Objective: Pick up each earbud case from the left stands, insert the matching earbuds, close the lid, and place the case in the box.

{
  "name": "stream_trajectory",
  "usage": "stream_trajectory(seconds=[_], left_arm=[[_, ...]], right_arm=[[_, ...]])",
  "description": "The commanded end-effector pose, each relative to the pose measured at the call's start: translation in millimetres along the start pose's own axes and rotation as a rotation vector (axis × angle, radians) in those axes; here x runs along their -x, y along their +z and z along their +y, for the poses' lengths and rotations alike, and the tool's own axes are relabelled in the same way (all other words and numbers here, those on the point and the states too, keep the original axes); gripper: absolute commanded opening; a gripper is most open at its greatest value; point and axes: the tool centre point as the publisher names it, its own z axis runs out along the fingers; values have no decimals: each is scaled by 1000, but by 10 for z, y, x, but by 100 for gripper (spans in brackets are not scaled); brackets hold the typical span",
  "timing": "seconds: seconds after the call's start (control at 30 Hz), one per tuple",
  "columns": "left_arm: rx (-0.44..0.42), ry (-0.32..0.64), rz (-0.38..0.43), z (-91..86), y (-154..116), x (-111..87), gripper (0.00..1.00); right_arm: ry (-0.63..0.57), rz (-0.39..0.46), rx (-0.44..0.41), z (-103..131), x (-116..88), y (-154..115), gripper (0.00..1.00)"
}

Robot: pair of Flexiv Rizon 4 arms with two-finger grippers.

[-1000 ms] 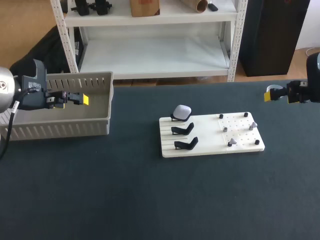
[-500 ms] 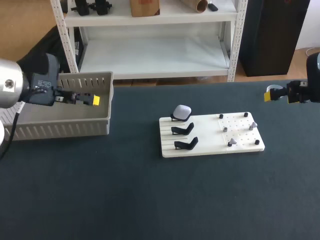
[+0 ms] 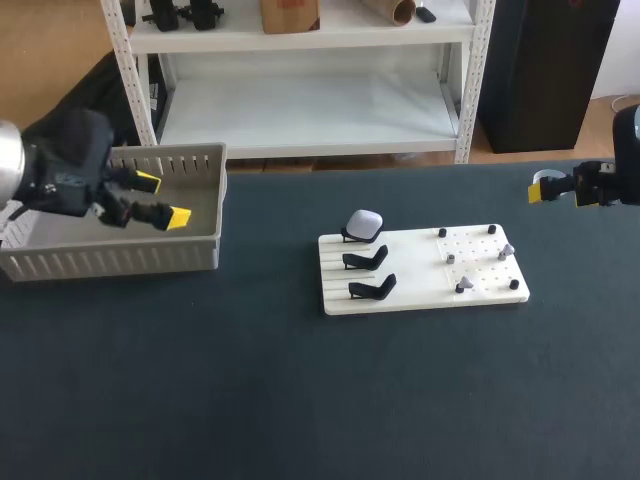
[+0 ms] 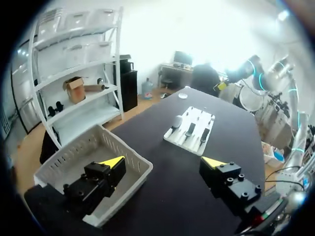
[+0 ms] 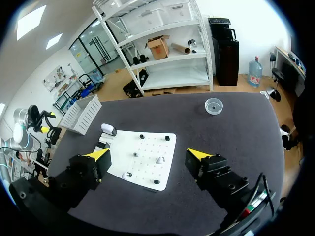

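Left tool (image 3: 163, 200) fingers apart over the box (image 3: 130, 262) at frame left, right tool (image 3: 547, 188) fingers apart at right edge, 1 earbud case (image 3: 364, 222) on the rearmost stand of the white board (image 3: 420, 292) mid-frame.

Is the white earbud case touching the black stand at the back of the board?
Touching. The head view shows the white earbud case resting on the rearmost black stand, with no gap.
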Motion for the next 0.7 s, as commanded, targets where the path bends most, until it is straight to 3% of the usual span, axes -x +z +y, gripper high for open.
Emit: stream_trajectory(seconds=[0.03, 0.37, 0.7], left_arm=[[-377, 314, -128, 16, 85, 25, 100], [-365, 338, -77, -91, 912, 449, 100], [-378, 334, -14, -136, 1627, 531, 100]], right_arm=[[-1, 1, 4, -8, 0, -2, 100], [-1, 1, 4, -8, 0, -2, 100], [-1, 1, 4, -8, 0, -2, 100]])
